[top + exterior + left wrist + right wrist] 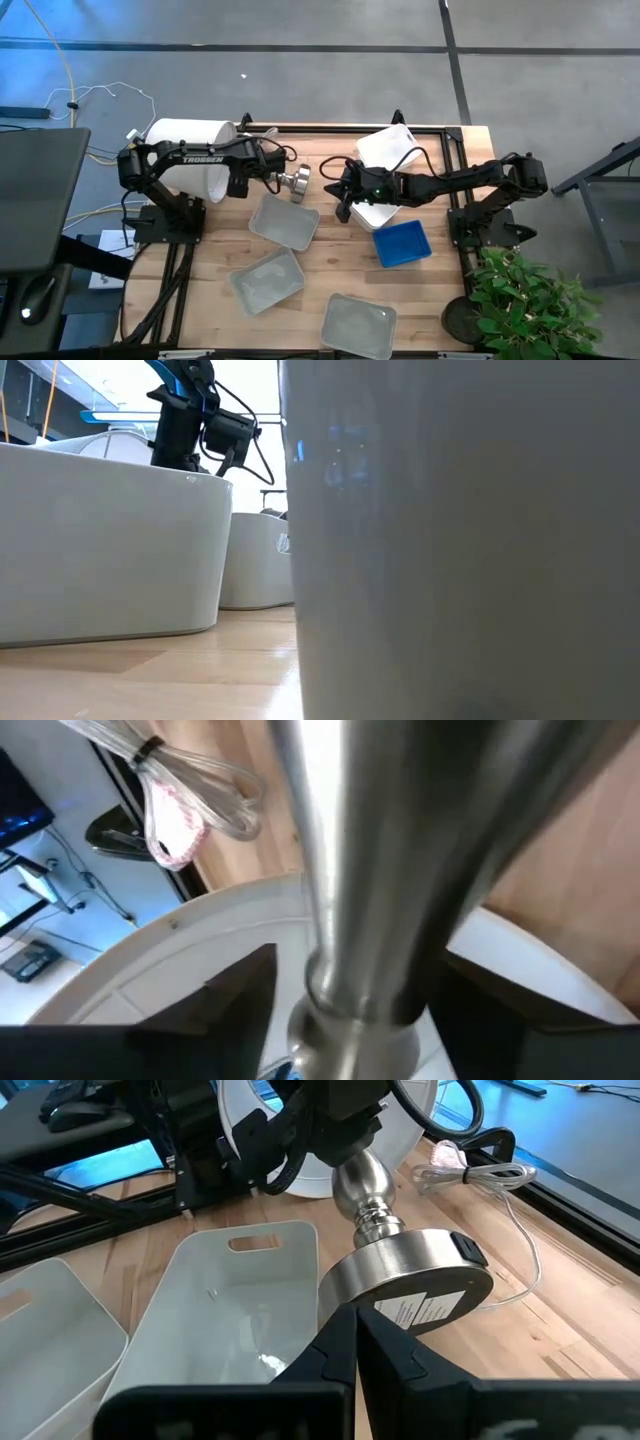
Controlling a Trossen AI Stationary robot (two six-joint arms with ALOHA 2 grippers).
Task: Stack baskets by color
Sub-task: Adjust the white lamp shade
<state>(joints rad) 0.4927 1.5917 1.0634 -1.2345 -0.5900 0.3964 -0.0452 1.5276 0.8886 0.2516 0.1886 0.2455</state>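
Grey basket (285,221) lies just counter-front of the left gripper (268,172), long axis slanting; jaws wide around a lamp stem (345,870), contact unclear. Right gripper (345,192), jaws closed, empty, over the white baskets (385,150); blue basket (402,243) farther from it.

The wooden table (440,280) carries three pale grey baskets (284,221) lower left, a blue basket (402,243) centre right, white baskets (388,148) upper right.

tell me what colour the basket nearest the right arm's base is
Blue basket; it shows best in the high view.
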